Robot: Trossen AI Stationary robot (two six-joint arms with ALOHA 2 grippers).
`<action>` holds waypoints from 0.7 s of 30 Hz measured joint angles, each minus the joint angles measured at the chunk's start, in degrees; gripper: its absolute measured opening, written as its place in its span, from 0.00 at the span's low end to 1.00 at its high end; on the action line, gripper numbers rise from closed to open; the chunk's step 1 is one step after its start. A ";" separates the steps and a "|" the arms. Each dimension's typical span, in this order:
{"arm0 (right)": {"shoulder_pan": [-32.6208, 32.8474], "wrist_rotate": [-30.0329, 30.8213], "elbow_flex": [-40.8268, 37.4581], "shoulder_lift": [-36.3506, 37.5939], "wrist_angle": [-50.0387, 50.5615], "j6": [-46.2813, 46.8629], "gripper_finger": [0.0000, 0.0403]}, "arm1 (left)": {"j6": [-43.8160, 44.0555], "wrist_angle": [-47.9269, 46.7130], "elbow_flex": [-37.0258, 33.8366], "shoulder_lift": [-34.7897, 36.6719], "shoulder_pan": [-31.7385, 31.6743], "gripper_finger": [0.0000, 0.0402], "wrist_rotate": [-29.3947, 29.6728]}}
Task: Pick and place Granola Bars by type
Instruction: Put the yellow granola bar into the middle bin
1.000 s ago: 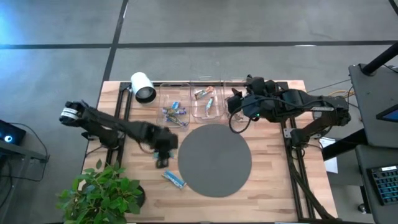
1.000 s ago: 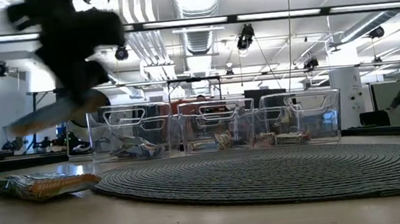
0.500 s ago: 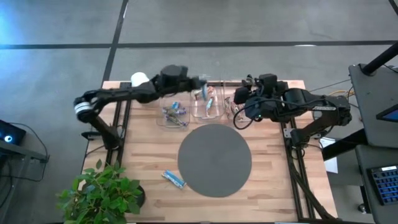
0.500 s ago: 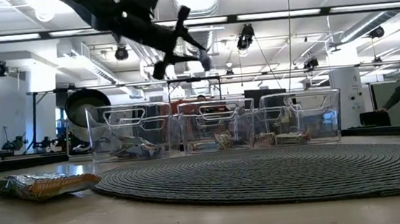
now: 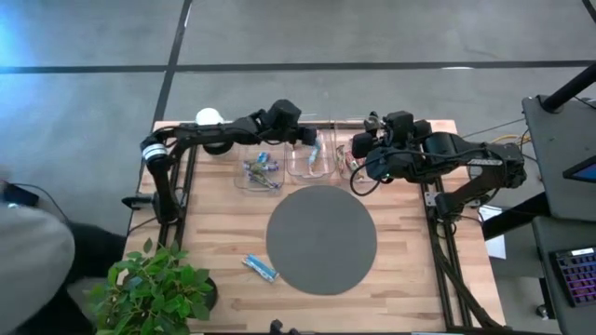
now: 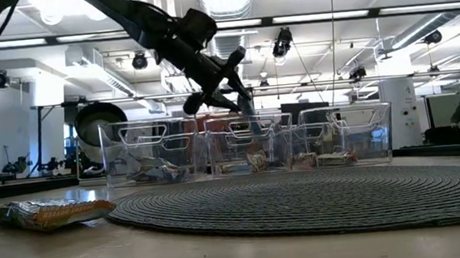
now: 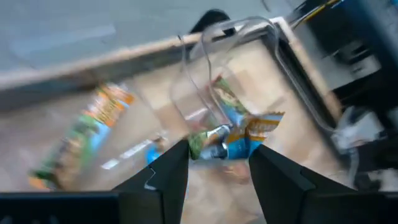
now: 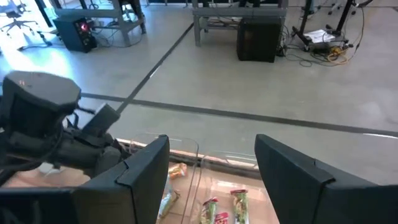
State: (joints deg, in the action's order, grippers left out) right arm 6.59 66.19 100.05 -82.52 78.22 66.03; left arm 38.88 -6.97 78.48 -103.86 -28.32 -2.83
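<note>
My left gripper (image 5: 312,140) hangs open above the middle clear bin (image 5: 310,160), fingers slanting down (image 6: 239,86). A blue and tan granola bar (image 7: 235,138) shows just past its spread fingertips, over that bin (image 6: 248,107). More bars lie on the floors of the three bins. One blue bar (image 5: 262,269) lies flat on the table near the mat's left edge (image 6: 45,214). My right gripper (image 5: 358,149) waits open over the right bin (image 5: 348,154), holding nothing (image 8: 211,162). My left gripper has the blue and tan bar (image 7: 235,138) between and just beyond its spread fingertips, above the middle bin. I cannot tell whether either finger (image 7: 171,168) touches the bar.
A round grey mat (image 5: 321,240) fills the table's middle. The left bin (image 5: 261,169) holds several bars. A white cylinder (image 5: 209,118) stands at the far left corner, a potted plant (image 5: 158,288) at the near left. A person (image 5: 33,270) is beside the table's left.
My left gripper rose from the table beside the mat's left edge with a bar, swung toward the far edge and then right along the bins. It now hangs over the middle bin with the bar at its fingertips.
</note>
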 joint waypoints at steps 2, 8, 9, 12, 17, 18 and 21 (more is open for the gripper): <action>0.00 -0.02 0.00 -0.02 0.13 -0.24 0.56 | -3.14 -4.88 1.59 0.72 -0.03 0.38 1.14; -0.27 0.00 0.00 -0.02 0.95 -0.69 0.56 | -7.74 -10.53 3.21 1.76 0.08 0.39 1.23; -0.36 0.00 0.00 -0.02 0.94 -1.19 0.56 | -8.23 -9.93 2.83 1.76 0.54 0.39 0.58; -0.83 0.00 0.00 -0.04 0.93 -1.76 0.56 | -10.77 -10.39 1.87 1.74 2.92 0.39 0.13; -1.03 -0.67 0.00 -0.04 0.93 -3.16 0.56 | -22.73 -16.07 1.18 3.57 7.09 0.39 -0.53; -1.01 -1.90 0.00 -0.04 0.91 -4.11 0.56 | -26.58 -17.51 1.11 4.66 8.12 0.39 -1.14; -0.98 -7.99 0.00 -0.04 0.87 -9.00 0.56 | -38.02 -25.88 0.98 8.32 11.96 0.39 -2.66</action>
State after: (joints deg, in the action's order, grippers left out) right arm 5.61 58.20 100.05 -82.56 79.10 57.03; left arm 0.86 -32.85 79.46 -95.55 -16.36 -5.49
